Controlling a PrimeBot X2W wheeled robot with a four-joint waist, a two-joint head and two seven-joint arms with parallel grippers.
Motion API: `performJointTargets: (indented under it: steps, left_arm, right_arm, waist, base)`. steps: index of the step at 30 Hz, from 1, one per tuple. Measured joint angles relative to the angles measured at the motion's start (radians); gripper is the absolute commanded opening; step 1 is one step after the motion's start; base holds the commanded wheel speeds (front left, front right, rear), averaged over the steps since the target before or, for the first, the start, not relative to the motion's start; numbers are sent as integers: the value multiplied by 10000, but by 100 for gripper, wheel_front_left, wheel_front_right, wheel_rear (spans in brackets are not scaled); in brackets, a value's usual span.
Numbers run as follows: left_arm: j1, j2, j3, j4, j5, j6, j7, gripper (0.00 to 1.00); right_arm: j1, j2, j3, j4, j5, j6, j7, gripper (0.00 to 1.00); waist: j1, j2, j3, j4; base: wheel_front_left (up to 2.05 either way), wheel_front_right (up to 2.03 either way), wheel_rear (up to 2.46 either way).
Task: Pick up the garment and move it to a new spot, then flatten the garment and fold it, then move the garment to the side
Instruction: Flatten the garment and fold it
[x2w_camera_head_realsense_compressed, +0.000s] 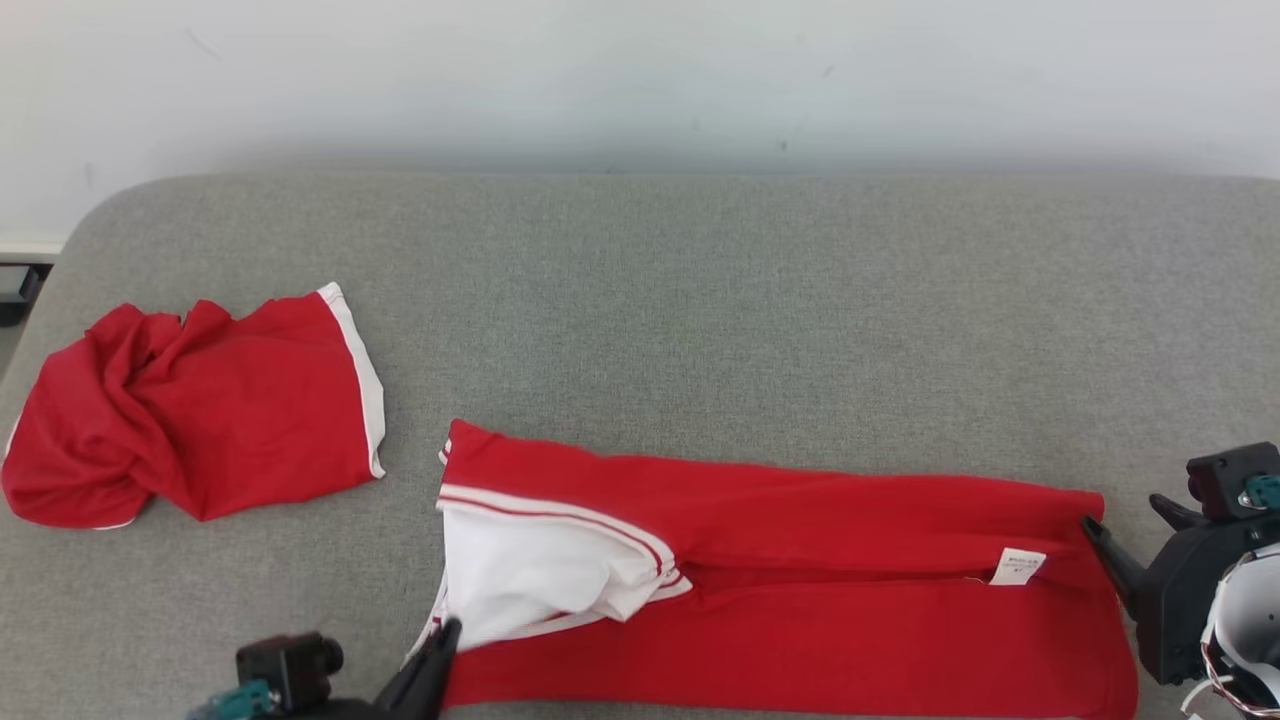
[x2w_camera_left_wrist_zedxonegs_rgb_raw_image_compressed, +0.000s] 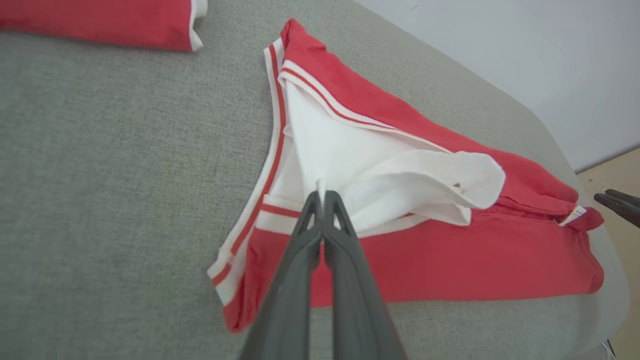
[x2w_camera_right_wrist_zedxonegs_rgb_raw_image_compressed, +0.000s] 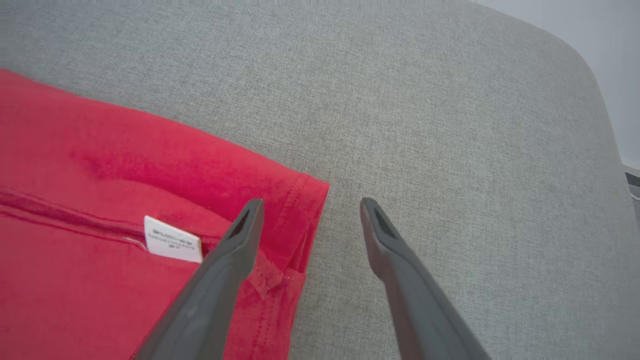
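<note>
Garment (x2w_camera_head_realsense_compressed: 800, 560): red-and-white, stretched along grey cushion (x2w_camera_head_realsense_compressed: 700, 300) near edge | left gripper (x2w_camera_left_wrist_zedxonegs_rgb_raw_image_compressed: 321, 195): clamped on garment's white fold | right gripper (x2w_camera_right_wrist_zedxonegs_rgb_raw_image_compressed: 311, 202): fingers wide apart, at red hem, holding nothing | crumpled red cloth (x2w_camera_head_realsense_compressed: 200, 410): farther back, cushion's left end

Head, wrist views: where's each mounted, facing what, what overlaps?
Head view: from the head, down onto the garment on the grey cushion; left gripper lower left, right gripper right.
Left wrist view: along the shut left gripper pinching white fabric.
Right wrist view: along the open right gripper at the garment's corner.
Shared: the white label, in all three.
</note>
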Motion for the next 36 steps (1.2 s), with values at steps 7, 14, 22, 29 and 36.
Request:
performJointTargets:
  steps: [7,14,22,29,36]
  left_arm:
    - [332,67,-221,169,6,148,267,100]
    - [326,357,92,140,230,426,92,100]
    - [187,775,742,-407,993,859,-986,100]
    - [-16,878,882,-949,1691,1087,-1741,100]
    - [-198,1020,1064,-1143,2031,1118,-2031,100]
  right_arm:
    - [172,-33,-161,-533,0,-180,-102,100]
    - [482,67,-249,-1373,0,-477,-456,100]
    - [629,771,-529,-2305,33,-842,-1498,100]
    - [650,1659,-500,-2487,368,-957,-2493,100]
    - [923,2157,-391,-2357,454,-997,-3486,100]
  waist:
    - [0,0,-272,-39]
    - [0,0,-571,-63]
    - [-1,-1,-991,-82]
    - [0,0,-1305,-222]
    - [0,0,-1454,-371]
  base:
    - [0,0,0]
    - [0,0,0]
    - [0,0,0]
    - [0,0,0]
    - [0,0,0]
